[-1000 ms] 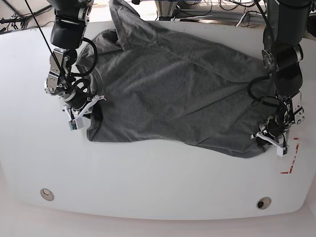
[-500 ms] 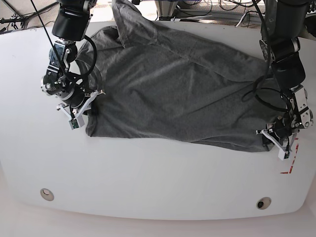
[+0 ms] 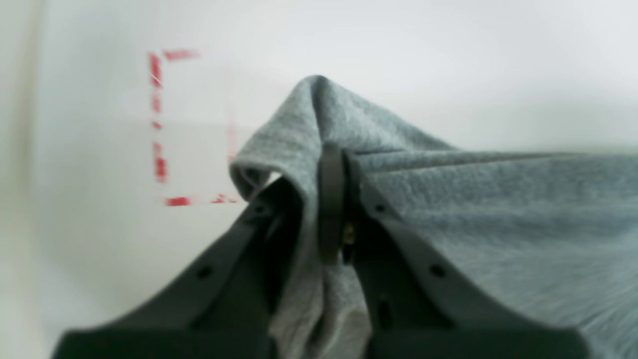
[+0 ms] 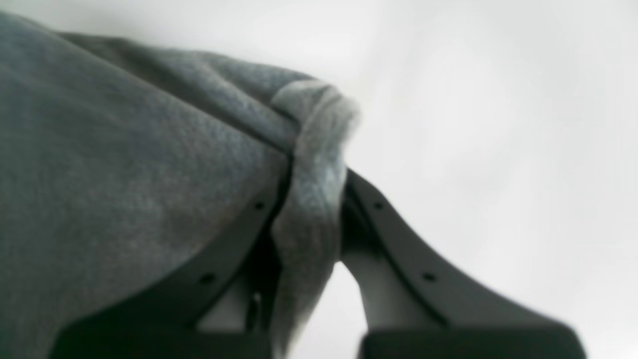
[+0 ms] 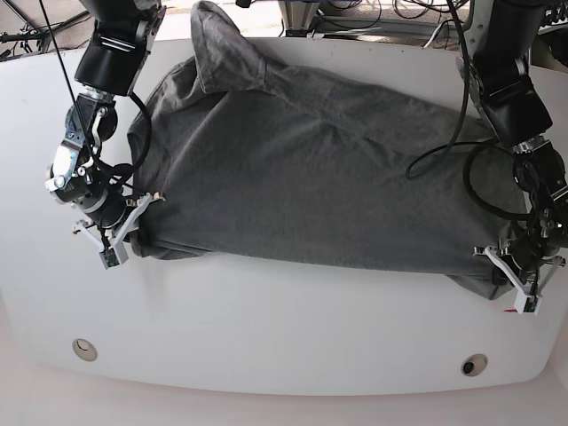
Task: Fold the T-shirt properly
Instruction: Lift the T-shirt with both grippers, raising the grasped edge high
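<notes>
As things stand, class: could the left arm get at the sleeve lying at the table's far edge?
Probably not. The left gripper is shut on the T-shirt at its near corner by the red tape marks, while that sleeve lies at the opposite far corner, nearer the right gripper.

White table (image 5: 266, 328), two round holes (image 5: 84, 349), possibly red tape marks (image 3: 158, 124).

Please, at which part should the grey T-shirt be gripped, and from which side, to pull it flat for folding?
Best at the two corners of its near edge, each approached from its outer side. The T-shirt lies spread sideways across the table, so pinching both ends stretches it; the left gripper and right gripper are shut on those corners.
</notes>
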Controlling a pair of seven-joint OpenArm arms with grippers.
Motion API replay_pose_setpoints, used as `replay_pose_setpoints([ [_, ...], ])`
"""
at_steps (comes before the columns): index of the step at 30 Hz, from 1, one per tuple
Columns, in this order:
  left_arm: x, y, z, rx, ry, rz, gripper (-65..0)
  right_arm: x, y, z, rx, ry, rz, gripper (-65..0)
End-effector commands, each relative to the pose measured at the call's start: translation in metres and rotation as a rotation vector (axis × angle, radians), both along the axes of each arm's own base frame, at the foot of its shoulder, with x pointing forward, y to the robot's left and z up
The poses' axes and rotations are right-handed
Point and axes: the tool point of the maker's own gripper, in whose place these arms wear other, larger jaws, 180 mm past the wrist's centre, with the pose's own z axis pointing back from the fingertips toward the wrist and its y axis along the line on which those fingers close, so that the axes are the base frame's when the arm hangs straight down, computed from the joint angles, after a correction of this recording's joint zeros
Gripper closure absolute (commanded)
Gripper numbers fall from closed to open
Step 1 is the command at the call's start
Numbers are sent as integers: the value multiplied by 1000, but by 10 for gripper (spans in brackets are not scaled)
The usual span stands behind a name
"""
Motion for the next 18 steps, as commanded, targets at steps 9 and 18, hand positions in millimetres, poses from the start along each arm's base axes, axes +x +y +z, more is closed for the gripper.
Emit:
replay_pose_setpoints([
  [9,-1,-6,94,138,-190,12,0,45,-54,96,-148,-151,-57,0],
  [18,1,-32,160,187,-362,-12,0,72,-77,178,-257,-246,-80,-2],
])
